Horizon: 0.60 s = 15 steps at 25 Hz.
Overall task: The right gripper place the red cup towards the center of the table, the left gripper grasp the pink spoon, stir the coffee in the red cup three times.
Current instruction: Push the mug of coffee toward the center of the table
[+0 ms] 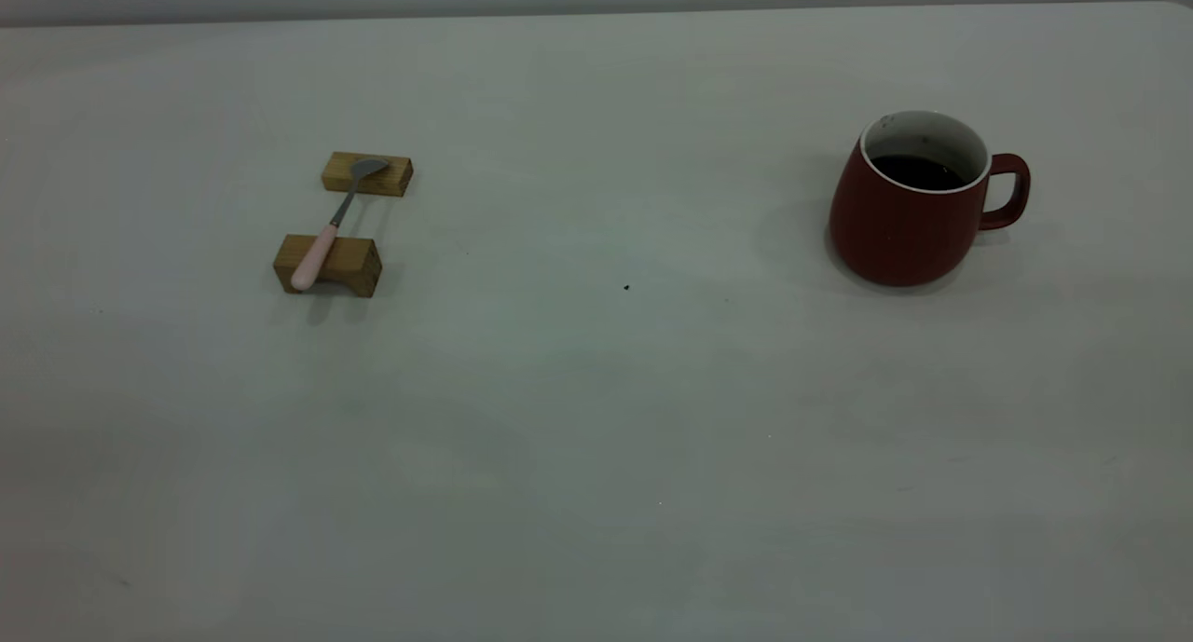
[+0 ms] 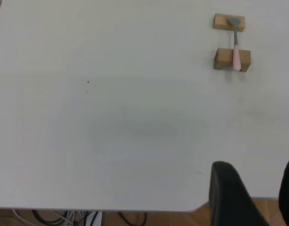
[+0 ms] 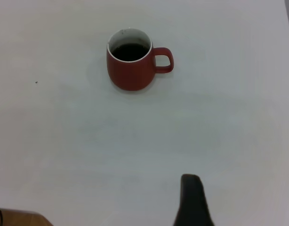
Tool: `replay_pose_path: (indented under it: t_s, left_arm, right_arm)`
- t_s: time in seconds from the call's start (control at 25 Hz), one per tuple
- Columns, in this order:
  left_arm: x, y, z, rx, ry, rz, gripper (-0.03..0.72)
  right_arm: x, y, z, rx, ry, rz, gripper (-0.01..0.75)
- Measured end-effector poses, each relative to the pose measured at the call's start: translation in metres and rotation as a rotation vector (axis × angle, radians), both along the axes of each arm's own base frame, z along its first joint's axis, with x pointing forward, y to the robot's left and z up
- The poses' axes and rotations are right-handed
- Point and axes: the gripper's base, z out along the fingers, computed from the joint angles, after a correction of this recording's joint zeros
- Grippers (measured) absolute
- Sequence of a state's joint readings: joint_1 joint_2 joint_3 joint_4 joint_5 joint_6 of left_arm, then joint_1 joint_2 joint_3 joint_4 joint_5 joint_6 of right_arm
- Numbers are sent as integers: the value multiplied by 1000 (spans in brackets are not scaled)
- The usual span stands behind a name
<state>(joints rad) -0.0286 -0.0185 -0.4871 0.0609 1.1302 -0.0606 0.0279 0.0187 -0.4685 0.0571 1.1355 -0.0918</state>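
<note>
The red cup (image 1: 909,223) stands upright at the right side of the table (image 1: 596,418), its handle pointing outward, with dark coffee (image 1: 918,171) inside. Far to the left, the pink spoon (image 1: 334,221) lies bridged across two tan wooden blocks. Neither arm appears in the exterior view. My left gripper (image 2: 257,165) hangs open over the table's edge, well away from the spoon (image 2: 236,47). My right gripper (image 3: 243,193) shows one black finger (image 3: 191,200) with nothing beside it, far from the cup (image 3: 130,70), so it stands open and empty.
The spoon's bowl rests on the farther wooden block (image 1: 366,173) and its handle on the nearer block (image 1: 328,265). A tiny black speck (image 1: 626,288) marks the table's middle. Cables (image 2: 64,217) hang below the table edge in the left wrist view.
</note>
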Motion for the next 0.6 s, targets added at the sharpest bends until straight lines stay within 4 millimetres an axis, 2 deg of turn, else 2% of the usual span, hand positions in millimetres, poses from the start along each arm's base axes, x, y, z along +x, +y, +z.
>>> replay_pose_path:
  t_s: [0.16,0.32,0.4,0.48,0.6]
  left_arm:
    - [0,0,0,0,0,0,342]
    - [0,0,0,0,0,0,342]
    - [0,0,0,0,0,0,342]
    - [0,0,0,0,0,0,342]
    - [0,0,0,0,0,0,342]
  right_arm:
    - [1,0,2,-30,3,20,585]
    - [20,1,21,-74,64,54,590]
    - [40,1,35,-105,91,77,591]
    - [71,2,41,-136,150,103,591]
    - [122,3,41,-181,245,147,591]
